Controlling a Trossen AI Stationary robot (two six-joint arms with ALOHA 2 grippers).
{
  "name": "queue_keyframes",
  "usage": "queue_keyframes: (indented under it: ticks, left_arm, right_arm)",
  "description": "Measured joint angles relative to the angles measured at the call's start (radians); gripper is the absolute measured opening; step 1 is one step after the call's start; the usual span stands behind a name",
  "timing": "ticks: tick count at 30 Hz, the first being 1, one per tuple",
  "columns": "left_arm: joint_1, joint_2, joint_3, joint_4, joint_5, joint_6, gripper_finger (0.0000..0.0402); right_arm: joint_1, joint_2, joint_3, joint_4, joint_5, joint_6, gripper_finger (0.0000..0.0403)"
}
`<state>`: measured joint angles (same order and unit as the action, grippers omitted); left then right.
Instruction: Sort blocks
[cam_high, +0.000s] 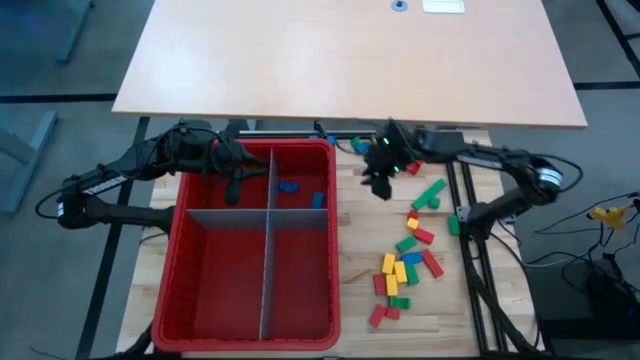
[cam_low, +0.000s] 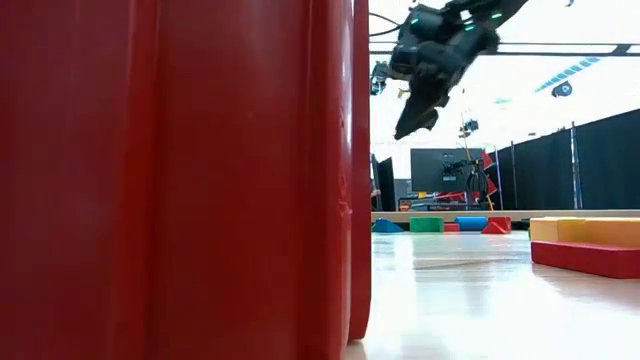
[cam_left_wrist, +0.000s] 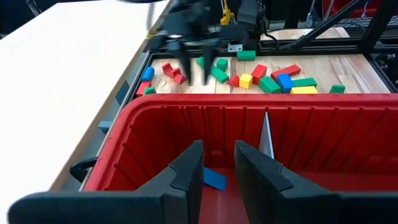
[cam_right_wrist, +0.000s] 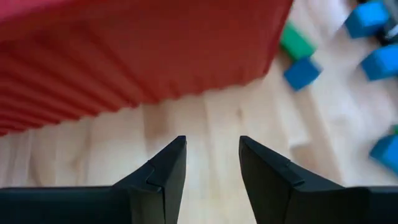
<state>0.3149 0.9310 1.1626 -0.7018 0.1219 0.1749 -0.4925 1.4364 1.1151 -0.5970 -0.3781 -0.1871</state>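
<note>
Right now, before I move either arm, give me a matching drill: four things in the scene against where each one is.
Things:
1. left pincer
2. right pincer
3. two blue blocks
4. pile of mixed blocks

Places:
A. on the bare wood to the right of the red bin
B. inside the bin's far right compartment
C. over the bin's far left compartment, empty
D. above the table just right of the bin's far corner, open and empty

Pairs: 1-C, 2-D, 3-B, 4-A

Red bin (cam_high: 200, 262) with grey dividers (cam_high: 267, 260); red, green, blue and yellow blocks (cam_high: 405, 262); pale wooden table (cam_high: 350, 255).
</note>
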Motion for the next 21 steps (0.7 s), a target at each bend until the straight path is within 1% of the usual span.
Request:
queue_keyframes:
  ticks: [2,5,6,8,10,14,21]
  left_arm:
    - [0.0,0.0,0.0,-0.003,0.0,0.0,0.0078]
    - [0.0,0.0,0.0,-0.002,0.0,0.0,0.0078]
    - [0.0,0.0,0.0,-0.002,0.0,0.0,0.0078]
    - [0.0,0.0,0.0,-0.001,0.0,0.0,0.0079]
    - [0.0,0.0,0.0,0.005,0.001,0.0,0.008]
    - [0.0,0.0,0.0,0.013,0.001,-0.003,0.0078]
    - [0.0,0.0,0.0,0.013,0.001,-0.03,0.0083]
  right_arm:
    - [0.041,-0.078,-0.087,0.016,0.054,0.039,0.0124]
    - [0.094,-0.18,-0.216,0.015,0.174,0.105,0.012]
    - [0.112,-0.209,-0.255,0.012,0.2,0.126,0.0119]
    - [0.144,-0.257,-0.323,0.012,0.224,0.165,0.012]
    - [0.175,-0.295,-0.379,0.013,0.225,0.2,0.0124]
    - [0.249,-0.324,-0.457,0.011,0.274,0.269,0.0137]
    - [0.416,-0.308,-0.541,0.008,0.317,0.382,0.0159]
